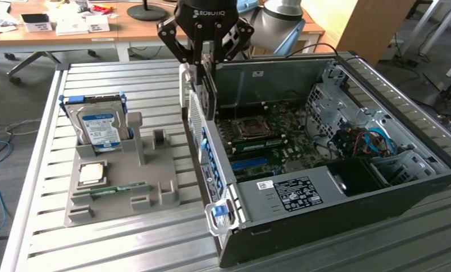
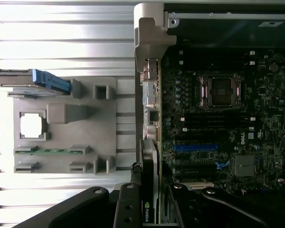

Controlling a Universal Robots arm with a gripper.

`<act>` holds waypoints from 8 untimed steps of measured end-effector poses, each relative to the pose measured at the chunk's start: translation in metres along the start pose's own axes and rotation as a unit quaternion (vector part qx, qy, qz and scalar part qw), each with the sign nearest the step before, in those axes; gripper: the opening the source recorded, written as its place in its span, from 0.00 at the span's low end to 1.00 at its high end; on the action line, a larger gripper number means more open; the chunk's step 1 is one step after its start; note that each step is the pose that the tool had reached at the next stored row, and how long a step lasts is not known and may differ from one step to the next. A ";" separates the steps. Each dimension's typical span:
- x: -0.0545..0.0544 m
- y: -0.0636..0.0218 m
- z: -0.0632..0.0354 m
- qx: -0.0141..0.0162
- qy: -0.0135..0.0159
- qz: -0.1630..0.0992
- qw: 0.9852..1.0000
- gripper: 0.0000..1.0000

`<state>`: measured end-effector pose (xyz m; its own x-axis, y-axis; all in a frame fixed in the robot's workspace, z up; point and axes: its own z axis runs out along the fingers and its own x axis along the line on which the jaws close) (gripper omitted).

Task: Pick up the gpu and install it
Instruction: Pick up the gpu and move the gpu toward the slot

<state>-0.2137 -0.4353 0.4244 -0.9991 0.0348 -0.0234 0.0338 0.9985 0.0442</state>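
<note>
A gray tray (image 1: 161,170) on a slatted table (image 1: 134,243) holds an upright hard drive (image 1: 98,126) at its far edge, then a CPU (image 1: 93,173) and RAM stick (image 1: 112,188), beside an open PC case (image 1: 346,226).

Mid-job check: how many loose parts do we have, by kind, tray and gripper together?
Hard drive: 1
CPU: 1
RAM stick: 1
GPU: 1, held in the gripper
Total: 4
</note>
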 end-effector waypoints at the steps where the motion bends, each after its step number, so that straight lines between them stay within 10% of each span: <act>1: -0.001 0.0001 0.0000 0.000 0.000 0.000 1.000 0.27; 8: -0.009 0.0008 0.0002 0.000 0.000 0.000 1.000 0.27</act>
<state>-0.2049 -0.4348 0.4244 -0.9991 0.0348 -0.0234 0.0338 0.9985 0.0442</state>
